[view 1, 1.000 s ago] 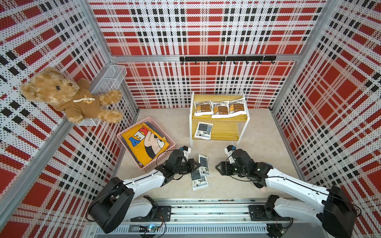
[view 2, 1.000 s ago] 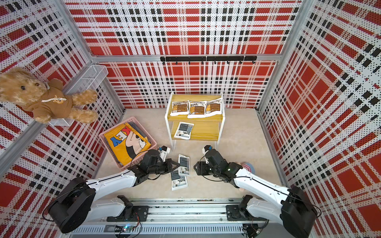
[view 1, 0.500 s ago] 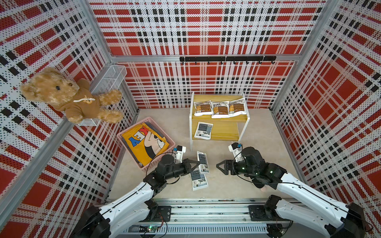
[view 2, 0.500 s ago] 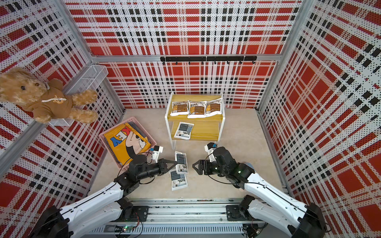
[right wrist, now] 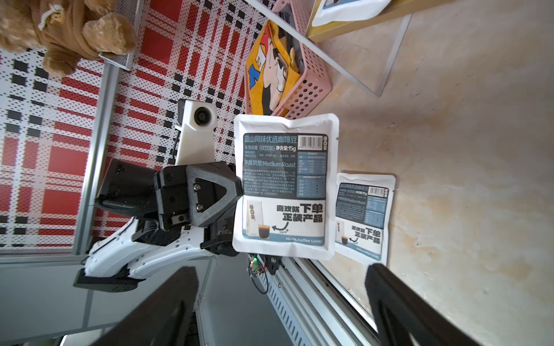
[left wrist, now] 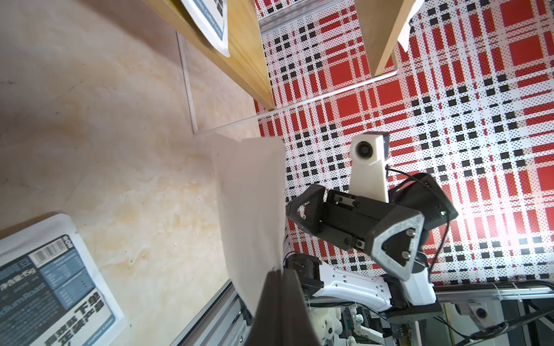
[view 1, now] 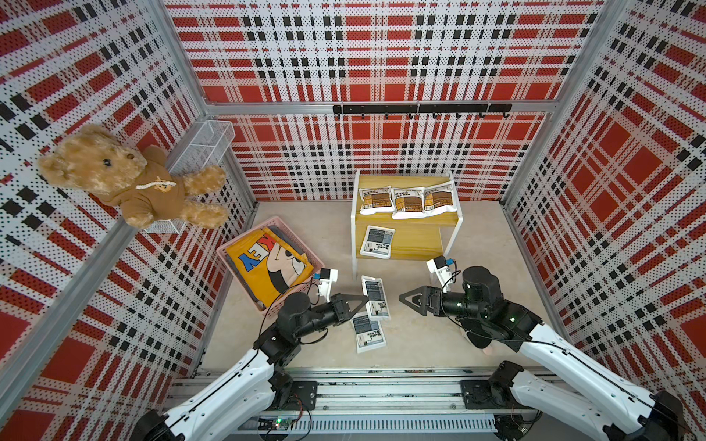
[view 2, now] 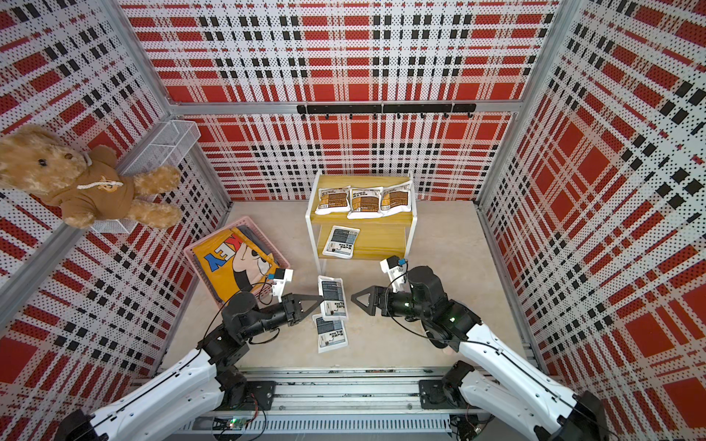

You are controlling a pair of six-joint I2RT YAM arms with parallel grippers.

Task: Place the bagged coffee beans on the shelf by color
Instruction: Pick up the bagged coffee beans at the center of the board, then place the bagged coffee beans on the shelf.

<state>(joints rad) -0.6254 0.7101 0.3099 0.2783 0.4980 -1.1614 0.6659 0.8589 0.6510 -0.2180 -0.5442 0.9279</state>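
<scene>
My left gripper (view 1: pixel 363 301) is shut on the edge of a grey-panel bag of coffee beans (view 1: pixel 375 297), held upright above the floor; its printed face shows in the right wrist view (right wrist: pixel 284 185). My right gripper (right wrist: pixel 278 299) stands open, facing that bag from the right (view 1: pixel 405 299), with nothing between its fingers. A second grey bag (view 1: pixel 368 332) lies flat on the floor below. The shelf (view 1: pixel 401 181) stands behind with three brown-panel bags (view 1: pixel 408 202) on its top board and one grey bag (view 1: pixel 378 241) on the lower board.
A pink basket (view 1: pixel 233 248) with a yellow cartoon cloth (view 1: pixel 267 263) sits left of the shelf. On the left wall, a teddy bear (view 1: pixel 126 179) sits in a white wire basket (view 1: pixel 206 145). A metal rail (view 1: pixel 366 397) runs along the front edge.
My right gripper's jaws have opened wider. Both arms have shifted their elbows, while the left gripper keeps the grey bag at about the same spot between the arms.
</scene>
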